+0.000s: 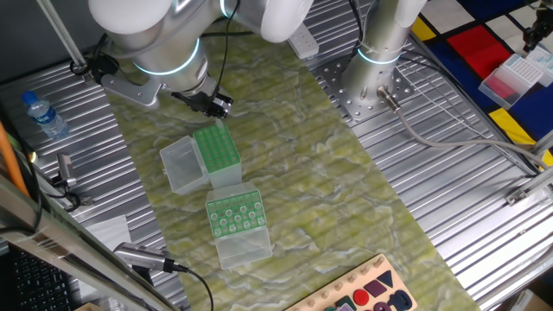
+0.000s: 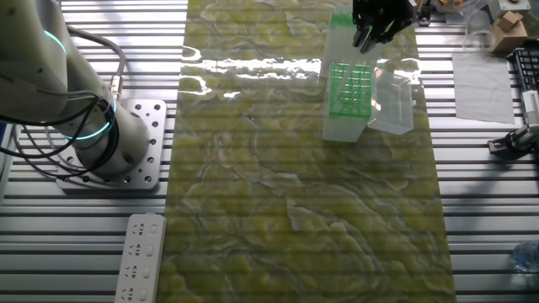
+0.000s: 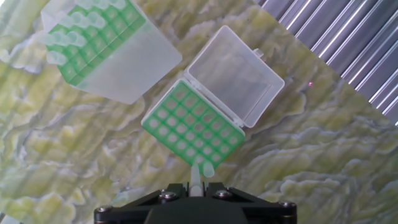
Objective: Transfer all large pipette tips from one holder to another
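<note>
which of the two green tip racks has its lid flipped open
Both. The rack nearest the gripper has its clear hinged lid open beside it. The other rack, holding pipette tips, has its clear lid open too.

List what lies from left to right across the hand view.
Rack with pipette tips → empty green rack → its open clear lid → ribbed metal table. Low in the middle, the tool holds one tip.
</note>
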You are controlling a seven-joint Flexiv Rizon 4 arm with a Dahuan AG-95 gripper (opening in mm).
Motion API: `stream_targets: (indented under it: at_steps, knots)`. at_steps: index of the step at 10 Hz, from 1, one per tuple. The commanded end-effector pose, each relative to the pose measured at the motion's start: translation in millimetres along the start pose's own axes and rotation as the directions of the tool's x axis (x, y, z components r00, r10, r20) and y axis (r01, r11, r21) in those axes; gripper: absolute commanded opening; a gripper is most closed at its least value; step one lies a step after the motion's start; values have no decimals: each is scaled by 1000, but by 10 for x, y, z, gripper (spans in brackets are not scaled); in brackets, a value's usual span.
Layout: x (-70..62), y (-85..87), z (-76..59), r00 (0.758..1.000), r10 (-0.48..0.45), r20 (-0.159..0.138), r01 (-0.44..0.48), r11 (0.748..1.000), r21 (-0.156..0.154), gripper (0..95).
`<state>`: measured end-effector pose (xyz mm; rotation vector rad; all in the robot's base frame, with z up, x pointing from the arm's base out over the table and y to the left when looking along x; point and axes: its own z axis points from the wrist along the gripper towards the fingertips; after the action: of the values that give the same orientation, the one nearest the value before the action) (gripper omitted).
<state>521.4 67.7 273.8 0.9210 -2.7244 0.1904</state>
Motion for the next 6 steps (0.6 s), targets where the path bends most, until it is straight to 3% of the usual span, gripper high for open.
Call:
stream_targets:
  at_steps: [1,6]
  knots:
    - [4,-4,5,1000,-5,-1,5,1000,3,0]
    - [3,-11,11,1000,-24,-3,24,1000,7,0]
